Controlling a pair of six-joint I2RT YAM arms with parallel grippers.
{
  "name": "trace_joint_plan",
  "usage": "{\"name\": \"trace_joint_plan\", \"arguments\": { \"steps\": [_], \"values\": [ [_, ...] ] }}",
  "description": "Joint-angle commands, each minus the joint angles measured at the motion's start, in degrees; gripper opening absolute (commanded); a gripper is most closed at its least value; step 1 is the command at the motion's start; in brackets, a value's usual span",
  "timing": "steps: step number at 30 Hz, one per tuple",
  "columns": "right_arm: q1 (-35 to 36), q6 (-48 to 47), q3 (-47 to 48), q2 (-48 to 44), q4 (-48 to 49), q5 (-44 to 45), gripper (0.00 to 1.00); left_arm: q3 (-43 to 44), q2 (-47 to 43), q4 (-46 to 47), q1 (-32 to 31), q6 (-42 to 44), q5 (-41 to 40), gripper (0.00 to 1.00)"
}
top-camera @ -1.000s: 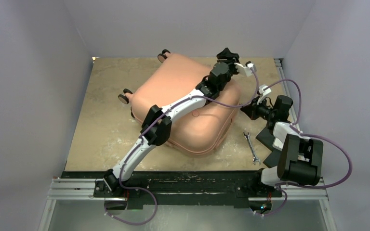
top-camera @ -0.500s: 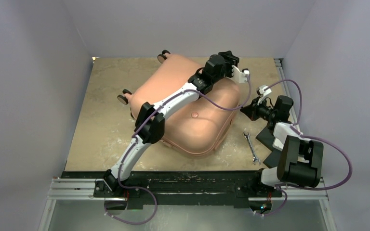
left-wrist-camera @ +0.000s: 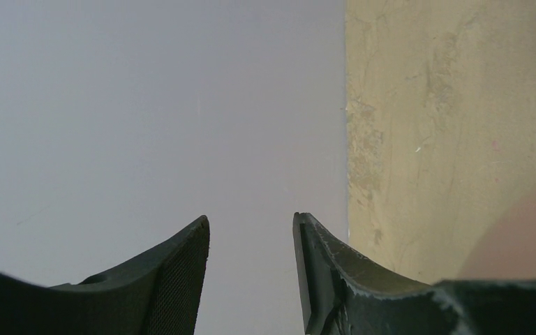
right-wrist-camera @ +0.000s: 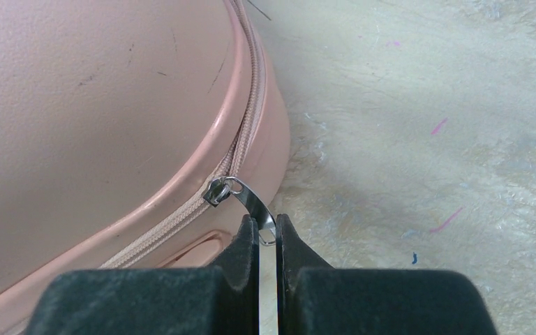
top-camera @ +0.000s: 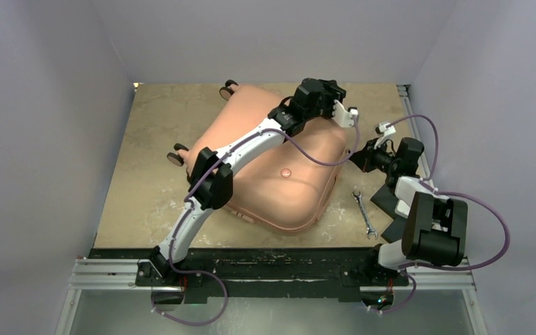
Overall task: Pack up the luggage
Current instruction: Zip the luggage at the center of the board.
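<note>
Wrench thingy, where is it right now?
In the top view, the wrench lies on the table's right side, between the pink luggage and the black pads.

table — beige | on it: luggage; wrench; black pads

No text, label or number is readable.

Overhead from behind, close wrist views, luggage shared
</note>
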Motion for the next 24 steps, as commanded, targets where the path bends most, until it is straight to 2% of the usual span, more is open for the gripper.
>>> {"name": "trace_joint_plan", "arguments": {
  "steps": [1, 6, 13, 18, 24],
  "values": [
    [-2.9, 2.1, 5.6, 2.1, 15.7, 14.9, 0.0, -6.5, 4.3, -35.1, -3.8, -6.1, 7.5, 0.48],
    [-2.1, -0.5, 11.0, 8.3, 11.7, 8.0, 0.0, -6.4, 4.1, -36.0, -5.0, -6.7, 8.5, 0.47],
    [-1.0, -6.3, 16.2, 11.7, 9.5, 0.7, 0.0, -7.0, 3.3, -34.2, -5.6, -9.9, 7.7, 0.45],
    [-1.0, -15.7, 25.3, 15.3, -1.3, -1.2, 0.0, -7.9, 2.2, -34.2, -6.2, -11.5, 7.4, 0.44],
    [-0.8, -24.6, 31.4, 18.7, -8.2, -4.1, 0.0, -9.1, 0.2, -34.2, -6.8, -14.6, 7.5, 0.44]
  ]
}}
